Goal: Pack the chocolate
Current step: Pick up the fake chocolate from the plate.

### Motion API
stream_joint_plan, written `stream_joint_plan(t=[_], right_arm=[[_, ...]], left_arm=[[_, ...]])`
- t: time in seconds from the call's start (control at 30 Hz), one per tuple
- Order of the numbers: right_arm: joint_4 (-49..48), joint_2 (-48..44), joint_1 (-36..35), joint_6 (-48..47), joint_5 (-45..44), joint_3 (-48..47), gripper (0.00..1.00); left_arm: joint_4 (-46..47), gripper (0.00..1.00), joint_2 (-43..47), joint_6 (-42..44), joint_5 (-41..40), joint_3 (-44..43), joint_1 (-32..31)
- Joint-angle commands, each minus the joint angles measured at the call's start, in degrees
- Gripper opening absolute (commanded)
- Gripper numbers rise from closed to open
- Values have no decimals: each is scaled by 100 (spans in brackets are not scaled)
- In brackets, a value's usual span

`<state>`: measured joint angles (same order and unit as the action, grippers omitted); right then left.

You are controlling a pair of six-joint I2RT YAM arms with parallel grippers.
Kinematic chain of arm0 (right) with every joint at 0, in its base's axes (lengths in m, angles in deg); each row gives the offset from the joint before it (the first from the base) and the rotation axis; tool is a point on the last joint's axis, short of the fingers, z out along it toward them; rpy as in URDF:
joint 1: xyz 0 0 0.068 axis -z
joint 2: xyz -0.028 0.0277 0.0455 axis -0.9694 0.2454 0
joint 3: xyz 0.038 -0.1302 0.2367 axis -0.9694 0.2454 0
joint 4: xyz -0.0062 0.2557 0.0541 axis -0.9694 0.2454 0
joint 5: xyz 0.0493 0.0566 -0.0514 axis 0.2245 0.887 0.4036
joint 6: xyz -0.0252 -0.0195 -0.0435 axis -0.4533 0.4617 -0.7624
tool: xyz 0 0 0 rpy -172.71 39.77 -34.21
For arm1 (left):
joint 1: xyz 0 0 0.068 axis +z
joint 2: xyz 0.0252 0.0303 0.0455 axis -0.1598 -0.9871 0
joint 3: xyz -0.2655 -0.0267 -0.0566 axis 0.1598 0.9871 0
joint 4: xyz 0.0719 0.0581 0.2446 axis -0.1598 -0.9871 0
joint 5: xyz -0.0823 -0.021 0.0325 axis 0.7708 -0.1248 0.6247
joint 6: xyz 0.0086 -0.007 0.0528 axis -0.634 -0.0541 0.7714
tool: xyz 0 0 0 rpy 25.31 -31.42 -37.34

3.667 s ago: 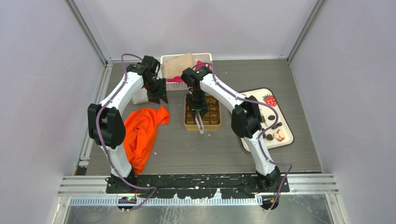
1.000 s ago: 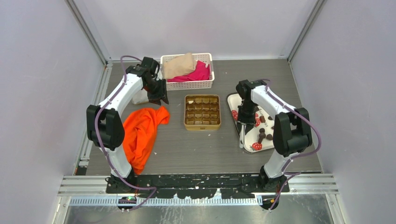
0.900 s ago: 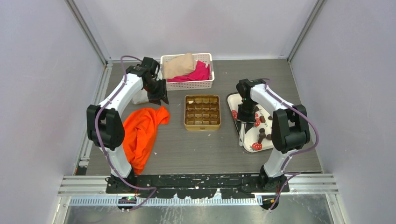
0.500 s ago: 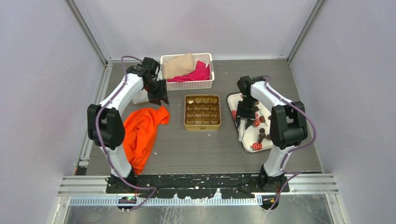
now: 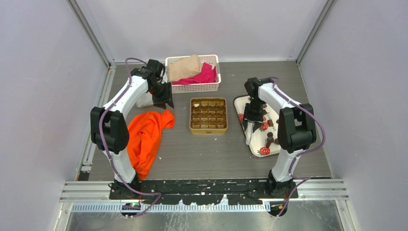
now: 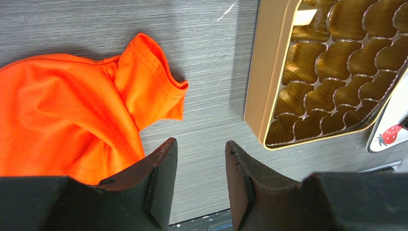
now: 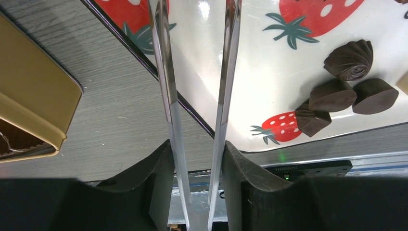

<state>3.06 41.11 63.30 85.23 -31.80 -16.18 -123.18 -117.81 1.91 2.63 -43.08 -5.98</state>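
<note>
Several dark brown chocolate pieces (image 5: 270,138) lie on the white strawberry-print tray (image 5: 242,103) at the right. In the right wrist view a swirled piece (image 7: 349,60) and three plainer ones (image 7: 333,95) sit at the tray's (image 7: 269,72) near corner. My right gripper (image 5: 251,120) hangs over the tray's left edge, shut on metal tongs (image 7: 166,72). The tong arms stand apart with nothing between them. The gold tin (image 5: 191,115) with brown compartments lies at the table's middle. My left gripper (image 6: 199,144) is open and empty, above bare table between the orange cloth and the tin (image 6: 269,72).
A crumpled orange cloth (image 5: 146,134) lies left of the tin. A white basket (image 5: 215,86) holding beige and pink cloths stands at the back centre. A small white object (image 5: 143,100) sits beside the left arm. Rails run along the table's sides.
The right arm has swung with the tongs from the gold tin over to the strawberry tray, then edged slightly along its left edge. The left arm has stayed still.
</note>
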Motion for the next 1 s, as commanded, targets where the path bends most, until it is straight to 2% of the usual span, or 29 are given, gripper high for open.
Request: stream_joint_plan(t=[0.0,0.43,0.97], right_arm=[[159,-407,36,-28,-58,61,42],[62,-443,96,-15,-158,266,43],[15,221,325,-295,-158,-459,45]], left_arm=[[83,42,31,-20,-50,-215,33],[87,42,-4,17,-64,-241,33],[78,42,22,10,-91,-224,33]])
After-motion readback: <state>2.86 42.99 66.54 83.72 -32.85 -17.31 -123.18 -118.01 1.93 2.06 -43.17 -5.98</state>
